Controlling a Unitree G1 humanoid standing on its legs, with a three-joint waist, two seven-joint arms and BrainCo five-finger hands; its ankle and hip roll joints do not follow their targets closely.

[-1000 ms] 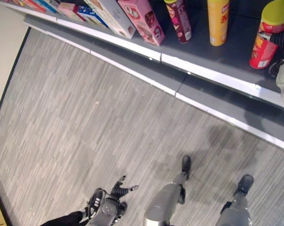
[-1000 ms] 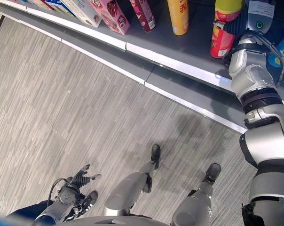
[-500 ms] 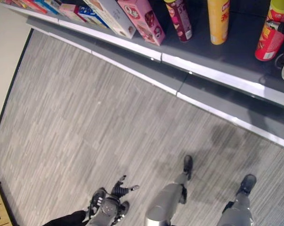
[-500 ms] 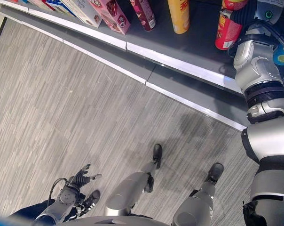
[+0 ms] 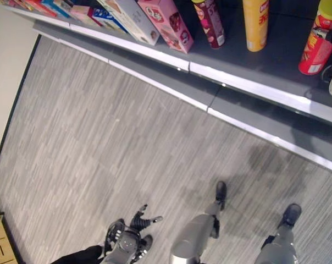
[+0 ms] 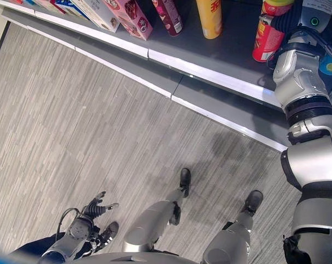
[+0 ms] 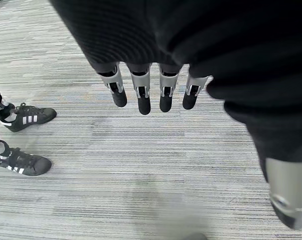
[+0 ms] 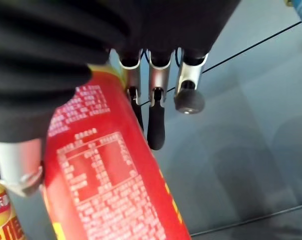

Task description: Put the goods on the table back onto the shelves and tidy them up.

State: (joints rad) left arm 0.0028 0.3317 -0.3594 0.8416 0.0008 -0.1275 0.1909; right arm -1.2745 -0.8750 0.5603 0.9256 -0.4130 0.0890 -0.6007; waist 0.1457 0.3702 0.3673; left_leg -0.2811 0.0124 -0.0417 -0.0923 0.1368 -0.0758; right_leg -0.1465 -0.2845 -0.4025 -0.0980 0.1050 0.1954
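Red can (image 6: 266, 37) now sits slightly farther back on the dark shelf (image 6: 221, 55), right hand (image 8: 156, 107) clamped round it; yellow lid. One yellow can (image 6: 209, 17), one dark-red can (image 6: 167, 16), two pink boxes (image 5: 167, 23). Left hand (image 7: 141, 92) hangs low, fingers straight, apart

Lighting: even, bright, overhead; no glare. Shadows: soft dark patches on the grey floor (image 5: 100, 137) below the shelf (image 5: 254, 88) front edge. Distortion: shelf edge bows toward the corners. Focus: red can (image 8: 111, 185) near the right hand (image 8: 156, 100) soft and close; left hand (image 7: 151, 90) fingertips sharp.
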